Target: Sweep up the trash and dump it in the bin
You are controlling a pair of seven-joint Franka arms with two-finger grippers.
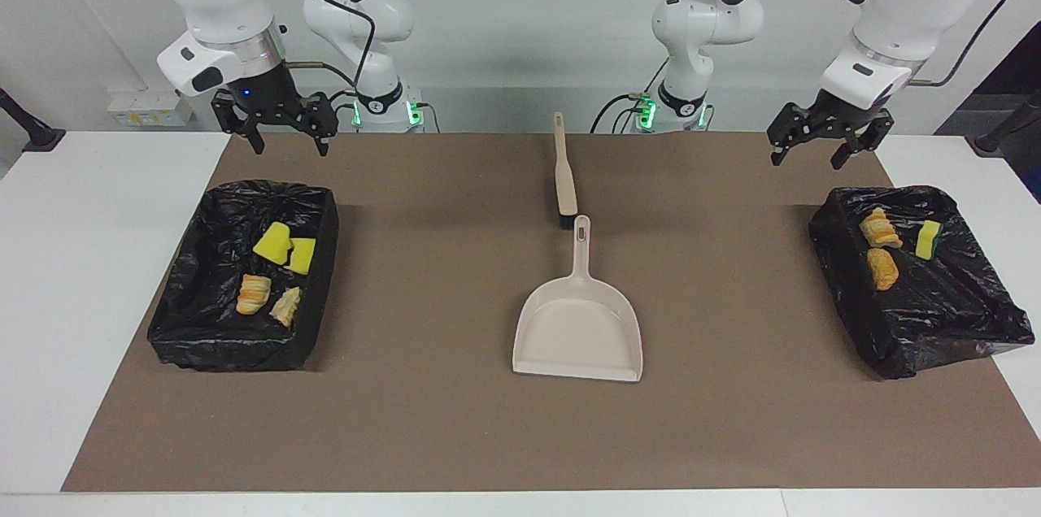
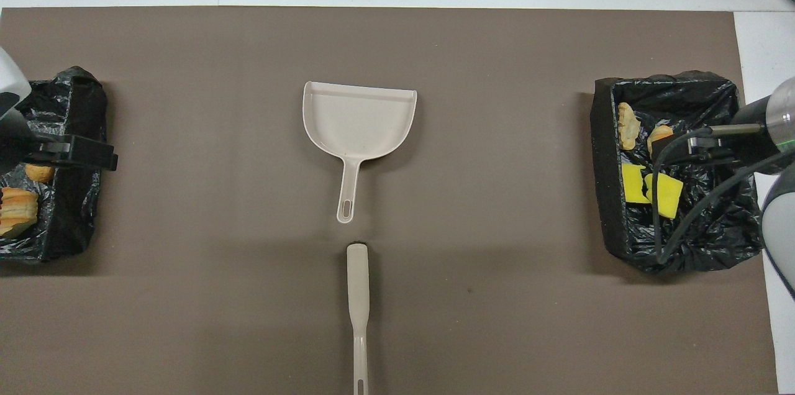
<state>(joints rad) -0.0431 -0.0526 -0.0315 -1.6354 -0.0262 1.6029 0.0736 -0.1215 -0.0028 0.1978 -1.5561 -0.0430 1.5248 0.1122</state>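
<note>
Facing view: left gripper (image 1: 821,145) and right gripper (image 1: 284,129) hung raised above the mat's robot-side corners, fingers apart, holding nothing. Trash (image 1: 272,273) lay in two black-lined bins (image 1: 195,273) at the mat's ends.

Overhead view: dustpan (image 2: 359,122) and brush (image 2: 358,295) lay mid-mat, apart.

arm shells: glossy white, rounded, with dark grey joint caps
wrists: a silver metal ring above each black gripper
left gripper (image 1: 823,145): black, two-fingered
right gripper (image 1: 283,130): black, two-fingered
cables: black, looping along both arms
bases: white, green lights glowing at the foot
</note>
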